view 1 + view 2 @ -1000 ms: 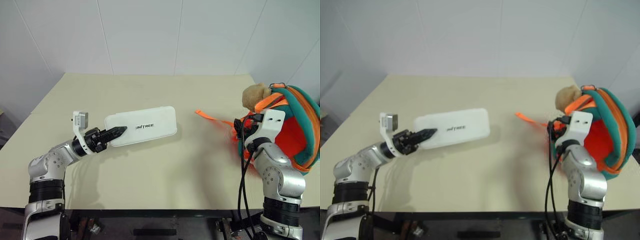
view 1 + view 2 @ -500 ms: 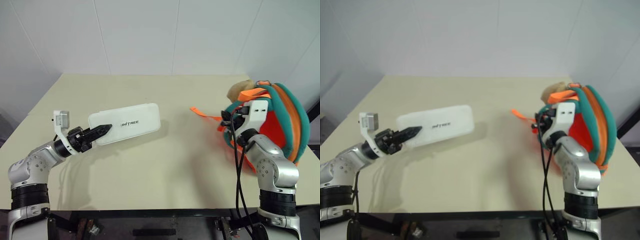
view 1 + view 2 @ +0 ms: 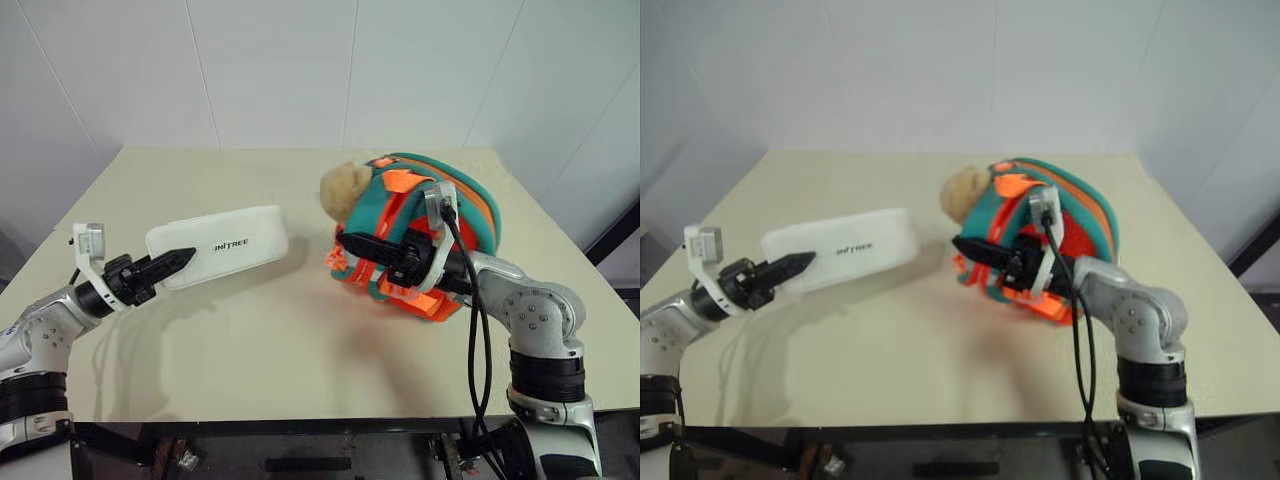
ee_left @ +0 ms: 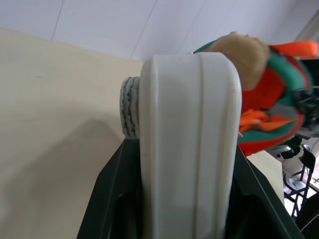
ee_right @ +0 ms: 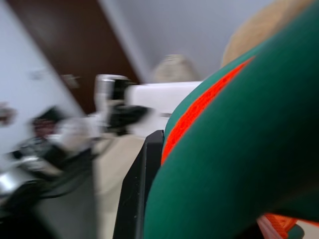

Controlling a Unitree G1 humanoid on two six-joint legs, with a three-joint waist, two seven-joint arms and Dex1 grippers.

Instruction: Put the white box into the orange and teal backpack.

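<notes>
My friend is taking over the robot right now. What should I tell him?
Left gripper: shut on one end of the flat, long white box, held above the beige table.
Right gripper: shut on the small orange and teal fabric backpack, near the table's middle, tan plush toy facing the box.
Done: both things gripped, close together.
Left: slide the box into the backpack.

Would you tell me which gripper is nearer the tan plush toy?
Right. The right gripper grips the orange and teal backpack just below the toy; the left gripper holds the flat white box, farther off.
</notes>
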